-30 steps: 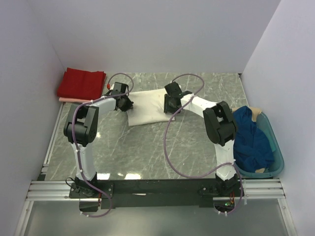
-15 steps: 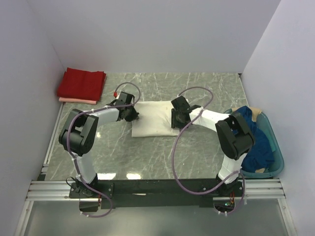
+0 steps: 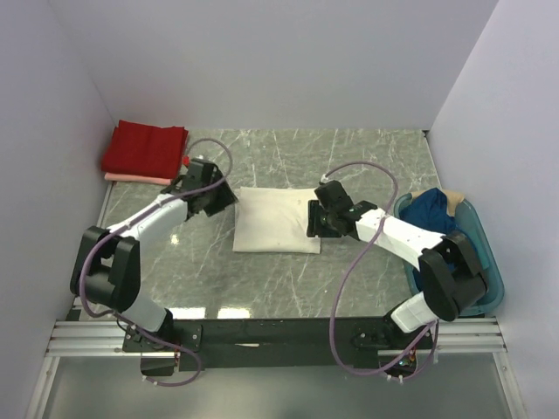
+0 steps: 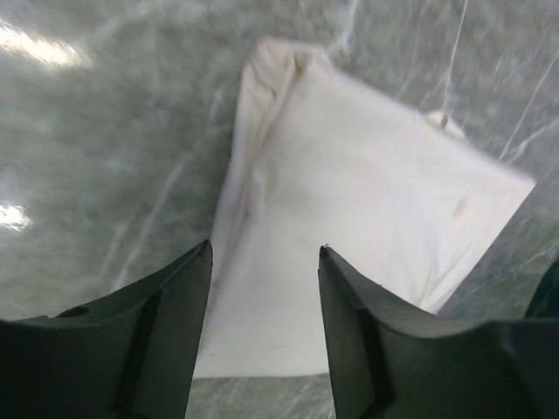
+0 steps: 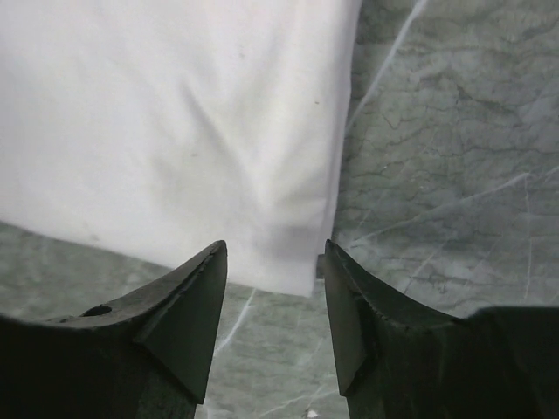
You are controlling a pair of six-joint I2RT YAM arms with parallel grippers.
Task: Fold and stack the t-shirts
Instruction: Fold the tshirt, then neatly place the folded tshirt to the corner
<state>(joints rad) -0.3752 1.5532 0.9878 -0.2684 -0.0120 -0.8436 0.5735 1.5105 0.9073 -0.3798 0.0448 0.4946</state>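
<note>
The cream-white t-shirt [image 3: 275,220] lies folded as a flat rectangle on the marble table; it also shows in the left wrist view [image 4: 349,244] and the right wrist view [image 5: 175,131]. My left gripper [image 3: 223,199] is open and empty just off its left edge. My right gripper [image 3: 316,223] is open and empty at its right edge. The red t-shirt [image 3: 144,148] lies folded at the back left on top of the pale pink t-shirt [image 3: 131,178], only an edge of which shows. The dark blue t-shirt [image 3: 450,240] lies crumpled in the teal basket.
The teal plastic basket [image 3: 492,262] stands at the right table edge, with a bit of cream cloth [image 3: 452,201] at its far end. White walls close in the table at the back and both sides.
Both grippers pulled the white shirt nearer and let it go, now folded flat. The left gripper has backed off to the left, the right one to the shirt's right edge.
</note>
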